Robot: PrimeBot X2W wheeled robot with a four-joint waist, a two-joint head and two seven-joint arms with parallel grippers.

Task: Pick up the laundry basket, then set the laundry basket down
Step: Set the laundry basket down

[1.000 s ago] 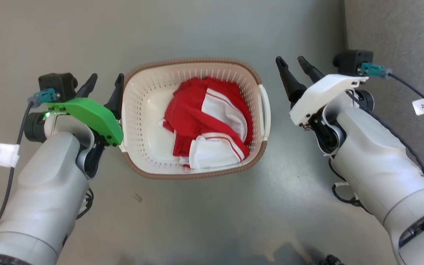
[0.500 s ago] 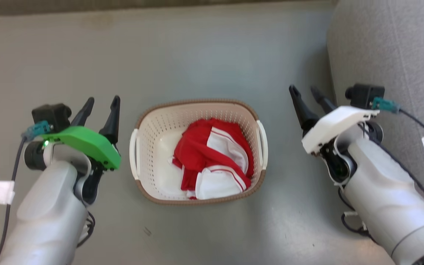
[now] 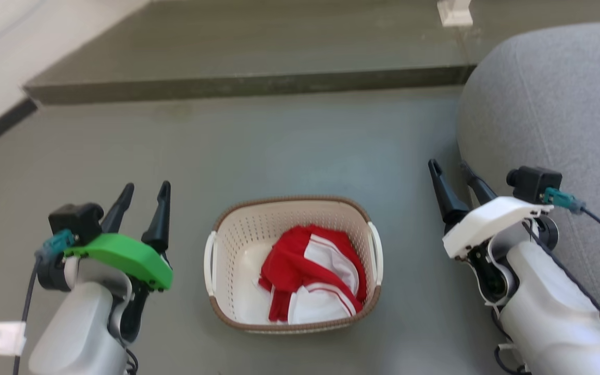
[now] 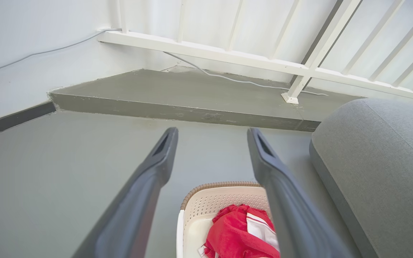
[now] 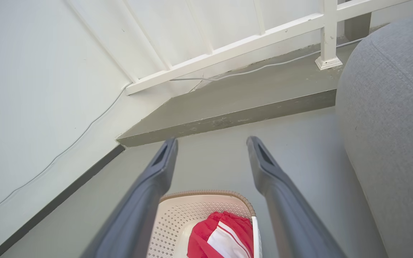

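1. While the cream perforated plastic laundry basket (image 3: 237,234) sits on the grey floor (image 3: 279,146) between your arms, it holds red-and-white cloth (image 3: 289,265).
2. Your left tool (image 3: 147,186) and right tool (image 3: 448,165) hang clear of it, fingers spread, empty.

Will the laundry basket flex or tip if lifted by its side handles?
Probably stiff: the laundry basket looks like perforated plastic. Likely light, holding just a red-and-white garment. The garment sits right of centre, so it may tilt slightly.
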